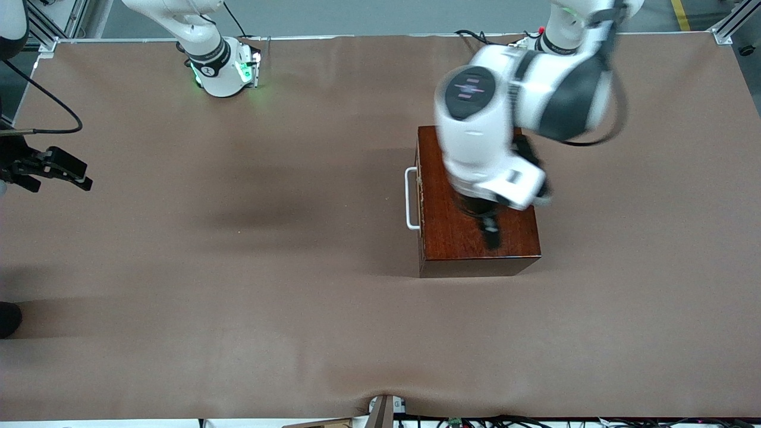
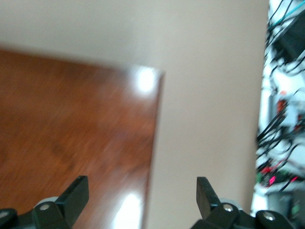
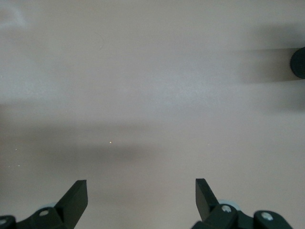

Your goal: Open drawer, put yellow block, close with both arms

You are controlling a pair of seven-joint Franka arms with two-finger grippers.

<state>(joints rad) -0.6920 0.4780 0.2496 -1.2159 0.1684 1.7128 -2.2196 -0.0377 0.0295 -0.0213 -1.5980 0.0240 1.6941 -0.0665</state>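
Front view: the glossy reddish-brown wooden box (image 1: 475,220) sits on the matte brown worktop (image 1: 238,267) toward the left arm's end, its drawer (image 1: 420,199) pushed in, white U-shaped handle (image 1: 410,198) sticking out. The left claw (image 1: 491,233) hangs over the box lid. Left wrist view: its black fingers (image 2: 76,193) are spread, nothing between them, above the shiny lid's corner. Right wrist view: the right claw (image 3: 141,198) is spread too, over bare worktop. No yellow block visible.

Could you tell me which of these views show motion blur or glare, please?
Front view: the left arm over the wooden box is smeared by motion. Left wrist view: the box top is streaked, with two white glare spots. Right wrist view: only soft shadows on the table.
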